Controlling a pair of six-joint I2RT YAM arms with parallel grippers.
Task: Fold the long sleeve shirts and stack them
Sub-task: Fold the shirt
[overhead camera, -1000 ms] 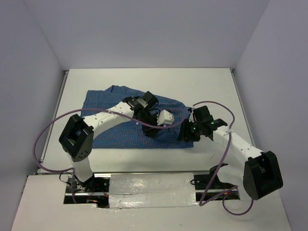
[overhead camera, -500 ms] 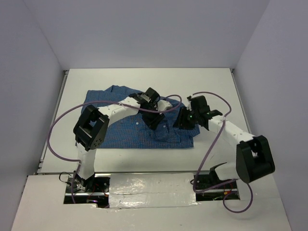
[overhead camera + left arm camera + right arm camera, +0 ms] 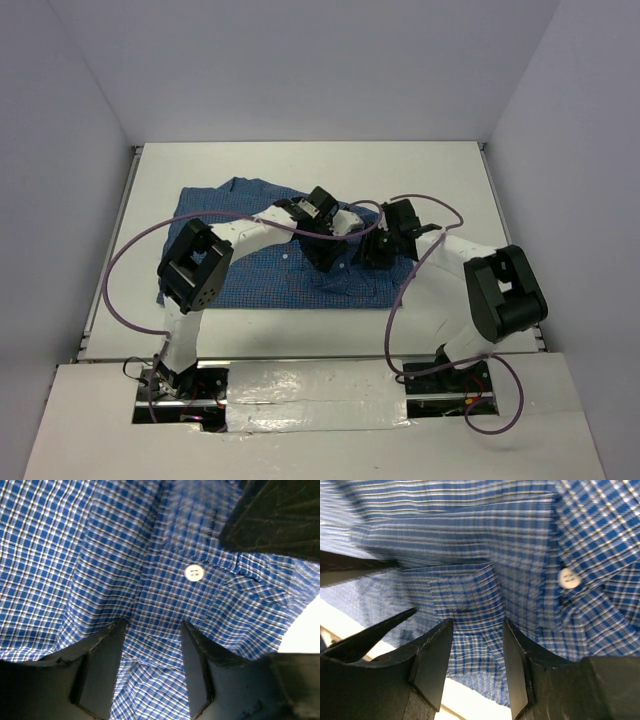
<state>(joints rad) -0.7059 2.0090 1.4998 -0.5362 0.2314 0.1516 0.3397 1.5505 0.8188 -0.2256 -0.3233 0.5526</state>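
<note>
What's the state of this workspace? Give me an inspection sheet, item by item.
Surface: white table, matte, carrying the shirt.
Job's things: one blue checked shirt, lying rumpled mid-table; no stack yet.
Clutter: nothing seen.
Grippers: left claw and right claw both low over the shirt's right part, jaws apart, cloth showing between them.
Cables: purple cables loop from each arm, one passing over the shirt.
Surroundings: plain grey walls on three sides.
</note>
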